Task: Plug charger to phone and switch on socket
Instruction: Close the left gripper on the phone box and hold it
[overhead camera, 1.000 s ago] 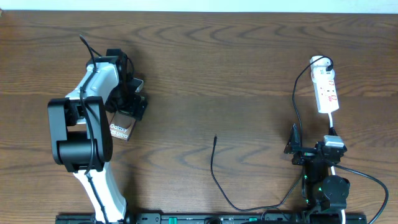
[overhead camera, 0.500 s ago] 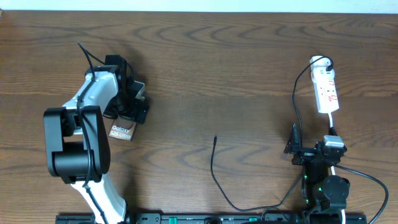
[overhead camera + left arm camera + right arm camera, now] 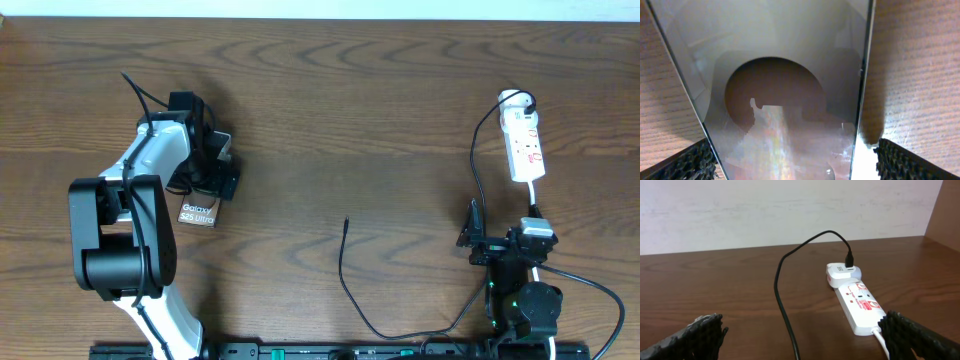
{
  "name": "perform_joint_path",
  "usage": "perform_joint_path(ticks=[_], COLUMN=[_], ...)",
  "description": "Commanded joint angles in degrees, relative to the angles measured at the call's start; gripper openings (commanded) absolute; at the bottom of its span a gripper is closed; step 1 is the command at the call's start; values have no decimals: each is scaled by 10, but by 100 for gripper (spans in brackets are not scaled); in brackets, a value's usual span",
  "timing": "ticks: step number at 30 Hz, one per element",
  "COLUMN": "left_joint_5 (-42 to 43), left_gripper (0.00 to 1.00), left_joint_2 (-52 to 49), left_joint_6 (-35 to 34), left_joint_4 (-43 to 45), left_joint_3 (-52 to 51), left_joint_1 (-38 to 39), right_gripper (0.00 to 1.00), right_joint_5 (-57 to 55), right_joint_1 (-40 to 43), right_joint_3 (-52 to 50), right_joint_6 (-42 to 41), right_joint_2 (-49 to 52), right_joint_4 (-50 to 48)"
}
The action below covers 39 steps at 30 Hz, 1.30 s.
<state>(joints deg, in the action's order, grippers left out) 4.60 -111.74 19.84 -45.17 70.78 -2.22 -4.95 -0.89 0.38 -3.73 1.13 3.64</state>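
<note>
Phone has slid slightly right and squared up, flat at the left of the table, your left gripper straddling it; it's not pinching. So you're still positioning, not plugging: charger lies mid-table untouched, right gripper spread wide, empty, near the socket.

The socket, a white strip with red markings, lies flat. The charger, a thin black cable, runs from the socket's far end and curls well left of it, plug tip lying free. Far left of the socket lies the dark glossy phone, lettered "Galaxy S25 Ultra".
</note>
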Motion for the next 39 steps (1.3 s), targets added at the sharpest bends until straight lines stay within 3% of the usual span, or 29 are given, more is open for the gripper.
perform_joint_path(ticks=[1, 23, 39], left_joint_5=[14, -25, -25], left_gripper=[98, 98, 98], left_joint_2=[-4, -4, -4], left_joint_6=[-40, -43, -43], left_joint_4=[2, -23, 12], left_joint_3=[-14, -14, -14], left_joint_1=[-1, -1, -1], right_gripper=[99, 99, 99], right_joint_5=[-5, -5, -5], right_joint_1=[-3, -3, -3], right_joint_3=[-1, -1, -1], right_joint_6=[-5, -5, -5], right_joint_2=[0, 0, 0], right_joint_4=[2, 2, 2])
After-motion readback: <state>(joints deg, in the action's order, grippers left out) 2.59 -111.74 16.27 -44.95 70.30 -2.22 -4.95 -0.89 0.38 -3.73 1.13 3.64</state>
